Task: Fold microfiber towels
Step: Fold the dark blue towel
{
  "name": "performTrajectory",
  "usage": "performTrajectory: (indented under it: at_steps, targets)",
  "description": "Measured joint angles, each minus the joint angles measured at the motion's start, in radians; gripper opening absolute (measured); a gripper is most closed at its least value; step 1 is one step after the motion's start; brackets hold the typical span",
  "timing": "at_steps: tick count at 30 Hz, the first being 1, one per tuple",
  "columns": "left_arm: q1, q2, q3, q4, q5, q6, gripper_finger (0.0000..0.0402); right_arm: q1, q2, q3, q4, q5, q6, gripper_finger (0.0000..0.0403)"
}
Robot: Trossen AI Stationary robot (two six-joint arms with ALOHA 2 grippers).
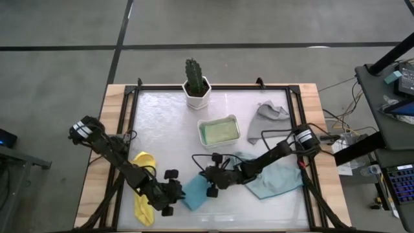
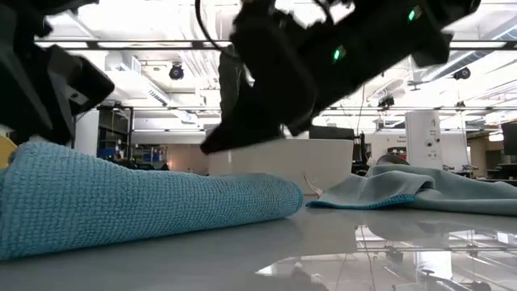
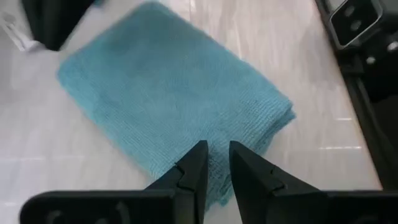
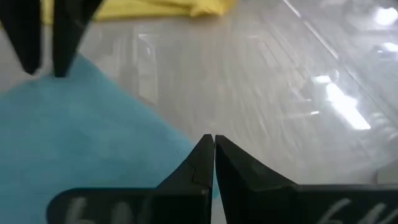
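1. Towels lie across the glossy table (image 1: 168,123): a bright blue towel (image 1: 193,193) sits folded near the front edge, between the two grippers.
2. From the left wrist camera the blue towel (image 3: 168,106) shows as a neat folded rectangle lying flat, with stacked layers along one edge.
3. The left gripper (image 1: 173,194) is at the blue towel's left edge; its fingers (image 3: 198,165) stand a narrow gap apart, tips over the cloth's edge. Whether they pinch any fabric I cannot tell.
4. The right gripper (image 1: 212,181) is just beside the blue towel's right side; its fingers (image 4: 205,155) are pressed together with nothing between them, tips low over the cloth's corner and the bare table.
5. A yellow towel (image 1: 143,188) lies crumpled at the left, partly under the left arm, near the front edge.
6. A pale teal towel (image 1: 275,180) is spread loosely to the right of the blue one, under the right arm.
7. A grey towel (image 1: 265,120) lies bunched farther back on the right.
8. A white tray (image 1: 218,131) sits mid-table with an olive green towel (image 1: 218,133) inside it.
9. Behind the tray, at the far edge, a cactus (image 1: 193,76) stands upright in a white pot (image 1: 196,97).
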Motion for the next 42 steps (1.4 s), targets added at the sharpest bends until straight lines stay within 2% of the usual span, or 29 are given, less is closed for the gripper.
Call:
performTrajectory:
  at_steps: [7, 13, 16, 22, 27, 35, 42]
  targets:
    - [0.0, -0.03, 0.009, 0.067, -0.078, 0.006, 0.0051, 0.062, -0.039, 0.0, 0.016, 0.05, -0.015, 0.0008]
    - [0.0, 0.047, 0.019, 0.327, -0.154, 0.082, 0.0051, 0.091, 0.029, 0.0, 0.194, 0.099, -0.015, 0.0008]
    - [-0.005, 0.111, 0.032, 0.418, -0.157, 0.08, 0.0051, 0.093, 0.084, 0.0, 0.275, 0.1, -0.014, 0.0008]
    - [-0.031, 0.272, 0.098, 0.41, -0.152, 0.053, 0.0051, 0.093, 0.177, 0.001, 0.431, 0.101, -0.001, 0.0009]
    - [-0.045, 0.363, 0.12, 0.407, -0.147, 0.025, 0.0051, 0.09, 0.215, 0.002, 0.441, 0.105, 0.029, 0.0009]
    - [-0.059, 0.375, 0.121, 0.395, -0.143, -0.026, 0.0051, 0.087, 0.224, 0.003, 0.362, 0.197, 0.048, 0.0009]
    - [-0.064, 0.339, 0.122, 0.372, -0.104, -0.026, 0.0051, 0.081, 0.22, 0.003, 0.347, 0.204, 0.048, 0.0009]
